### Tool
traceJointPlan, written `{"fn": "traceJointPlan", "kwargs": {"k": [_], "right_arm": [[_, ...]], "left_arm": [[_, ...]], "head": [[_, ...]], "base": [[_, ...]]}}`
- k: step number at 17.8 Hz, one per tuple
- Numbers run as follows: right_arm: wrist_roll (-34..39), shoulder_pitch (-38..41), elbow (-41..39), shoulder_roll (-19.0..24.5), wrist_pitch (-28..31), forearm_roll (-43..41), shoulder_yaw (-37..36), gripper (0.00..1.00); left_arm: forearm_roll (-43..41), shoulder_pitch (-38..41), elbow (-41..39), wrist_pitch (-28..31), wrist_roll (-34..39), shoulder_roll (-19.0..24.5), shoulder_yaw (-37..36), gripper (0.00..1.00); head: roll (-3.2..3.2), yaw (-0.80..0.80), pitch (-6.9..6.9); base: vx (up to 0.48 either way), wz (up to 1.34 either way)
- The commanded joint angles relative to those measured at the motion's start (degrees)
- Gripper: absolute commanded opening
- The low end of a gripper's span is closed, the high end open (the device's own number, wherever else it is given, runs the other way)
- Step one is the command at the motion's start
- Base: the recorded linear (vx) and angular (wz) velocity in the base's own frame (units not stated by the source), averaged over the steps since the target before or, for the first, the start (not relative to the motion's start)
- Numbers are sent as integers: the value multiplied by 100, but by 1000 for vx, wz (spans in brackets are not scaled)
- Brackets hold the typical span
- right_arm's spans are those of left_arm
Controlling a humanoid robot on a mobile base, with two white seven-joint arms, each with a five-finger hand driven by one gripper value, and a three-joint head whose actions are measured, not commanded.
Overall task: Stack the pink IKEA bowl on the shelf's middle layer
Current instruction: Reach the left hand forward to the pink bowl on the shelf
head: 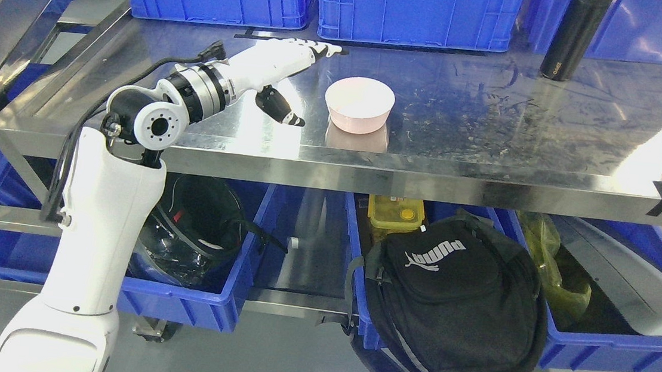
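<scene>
Steel shelf (492,122), left hand (284,65) outstretched flat above it, fingers released, just left of the pink bowl (359,104).

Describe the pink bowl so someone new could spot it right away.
Find the shiny steel shelf in front of the blue crates. Near its front edge, just right of the left hand, sits the pink bowl, the only pale, round thing there.

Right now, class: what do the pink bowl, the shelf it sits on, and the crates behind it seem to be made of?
Pink bowl: probably plastic, matte, with a soft even sheen. Shelf: likely stainless steel, polished; it mirrors the bowl and shows scuffs. Blue crates: moulded plastic, going by their ribbed walls.
</scene>
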Motion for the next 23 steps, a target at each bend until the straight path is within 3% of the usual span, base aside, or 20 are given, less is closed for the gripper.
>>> {"fn": "traceJointPlan", "kwargs": {"k": [1,7,10,13,23], "right_arm": [[-1,131,-100,-100,2,0,0,100],[-1,131,-100,-100,2,0,0,100],[-1,131,-100,-100,2,0,0,100],[-1,131,-100,-100,2,0,0,100],[-1,131,-100,-100,2,0,0,100]], "left_arm": [[-1115,-501,644,53,-509,-383,-815,98],[-1380,-897,1515,44,-474,-1131,-789,98],[-1380,-924,1963,35,-474,-1307,-824,91],[-1441,-924,2106,35,-474,-1313,-824,81],[-1802,-1100,2360,26,-457,-1313,-771,74]], "head": [[0,0,0],[0,0,0],[0,0,0],[0,0,0],[0,0,0]], "base": [[3,-17],[1,-9],[0,0],[0,0],[0,0]]}}
